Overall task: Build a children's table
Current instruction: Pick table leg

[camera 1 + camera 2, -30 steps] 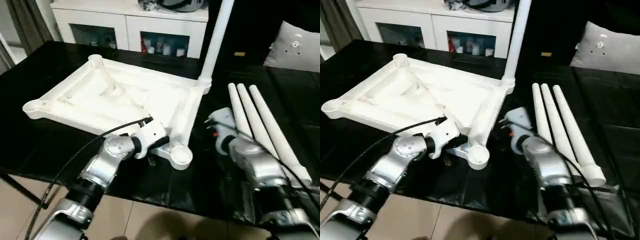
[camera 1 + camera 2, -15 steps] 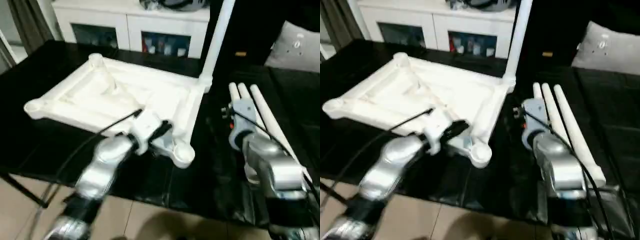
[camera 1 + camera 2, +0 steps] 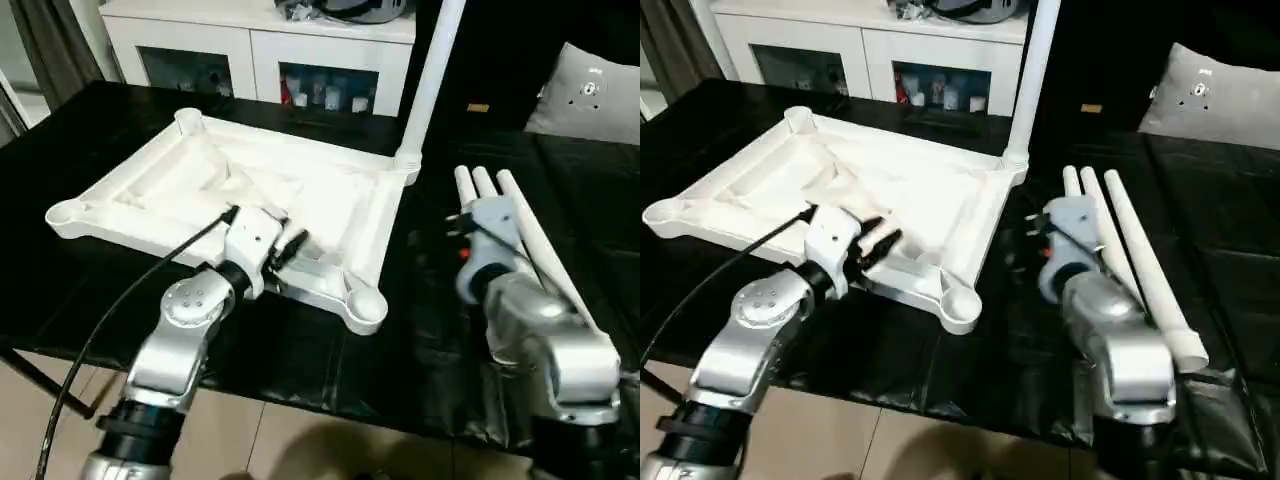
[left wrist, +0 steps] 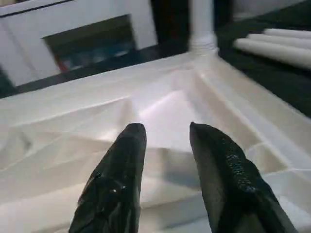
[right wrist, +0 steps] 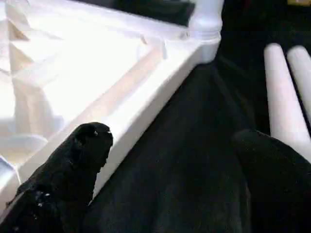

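Fingers of the left gripper (image 4: 167,145) stand a little apart with nothing between them, poised over the near rim of the tabletop (image 3: 200,190), which lies ribbed side up on the black table (image 3: 60,130). One leg (image 3: 428,75) already stands upright in the far right corner socket; the other three sockets look empty, including the near right socket (image 3: 366,305), just right of that gripper.

To its right, across a strip of bare table, the right gripper (image 5: 167,145) has its fingers spread wide and holds nothing; one finger (image 5: 73,160) is close beside the tabletop's right edge, the other toward the three loose legs (image 3: 1120,240) that lie side by side, with narrow gaps between them.

The step in hand looks like fetching the next leg. To do it well, I would shift the right gripper over the nearest leg, close around its middle so it does not tip when lifted, and take it clear without rolling its neighbours. Meanwhile the left gripper could press or pinch the near rim, keeping the tabletop from sliding while the leg's end is lined up square over the near right socket and pushed straight down.
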